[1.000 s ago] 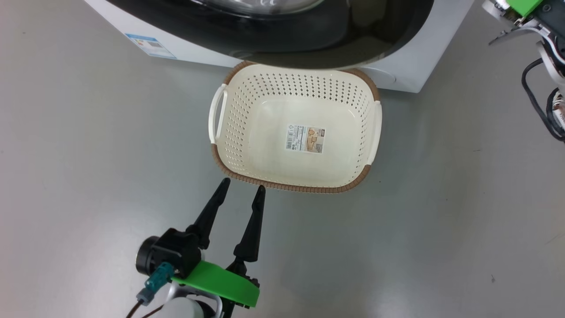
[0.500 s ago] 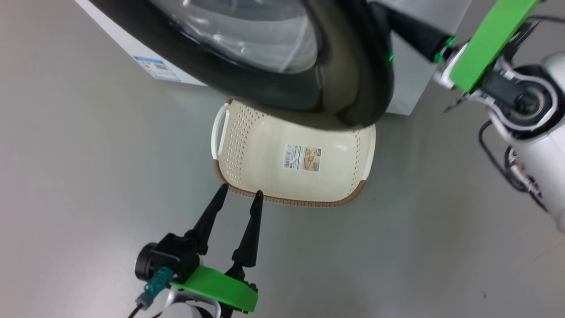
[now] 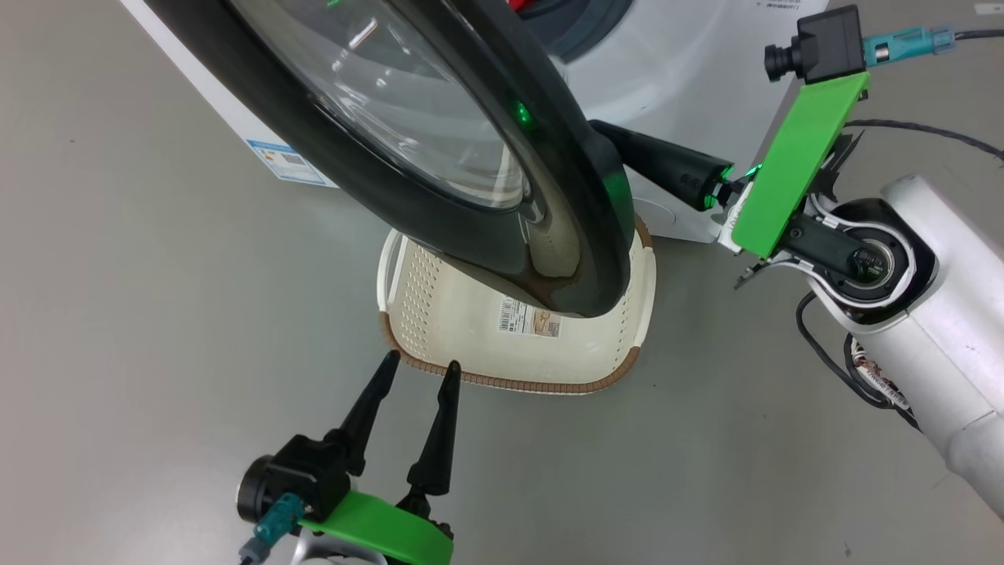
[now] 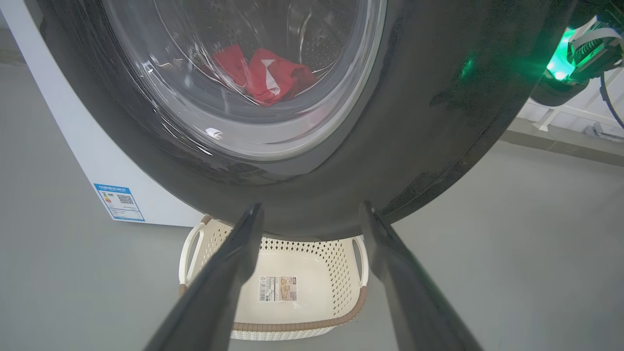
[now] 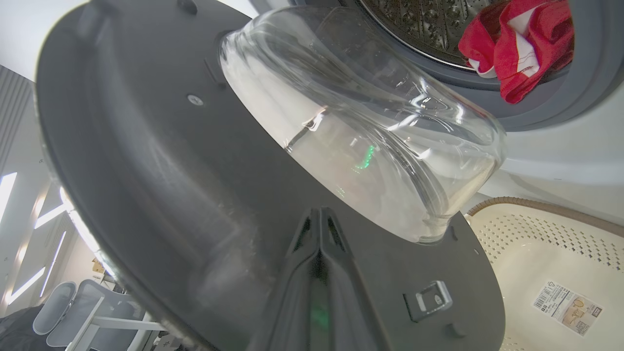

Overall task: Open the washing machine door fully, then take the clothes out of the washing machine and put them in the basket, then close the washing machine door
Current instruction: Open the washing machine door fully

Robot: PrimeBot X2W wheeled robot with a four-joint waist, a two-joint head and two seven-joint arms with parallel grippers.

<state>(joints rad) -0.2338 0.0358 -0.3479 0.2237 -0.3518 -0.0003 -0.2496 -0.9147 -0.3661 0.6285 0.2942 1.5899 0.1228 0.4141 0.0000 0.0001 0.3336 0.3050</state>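
The washing machine door (image 3: 439,227) stands partly open, its black rim and glass bowl (image 5: 365,136) hanging over the cream basket (image 3: 639,275) on the floor. My right gripper (image 5: 319,214) is shut with nothing in it, and its dark fingers (image 3: 667,166) reach behind the door with their tips against its grey inner face (image 5: 146,170). Red and white clothes (image 5: 516,44) lie in the drum of the white washing machine (image 3: 690,71); they also show through the glass as red clothes (image 4: 265,73). My left gripper (image 3: 416,365) is open, held up in the air, well above and in front of the basket.
Grey floor (image 3: 157,329) spreads left and right of the basket. A blue label (image 3: 286,161) marks the machine's front corner. The door latch (image 5: 429,300) sits near the rim's edge. Office chairs (image 5: 73,312) stand beyond the door.
The door has swung out from nearly shut to partly open, over the basket. My right arm has come into view behind it. The head camera has shifted; the left gripper stays open.
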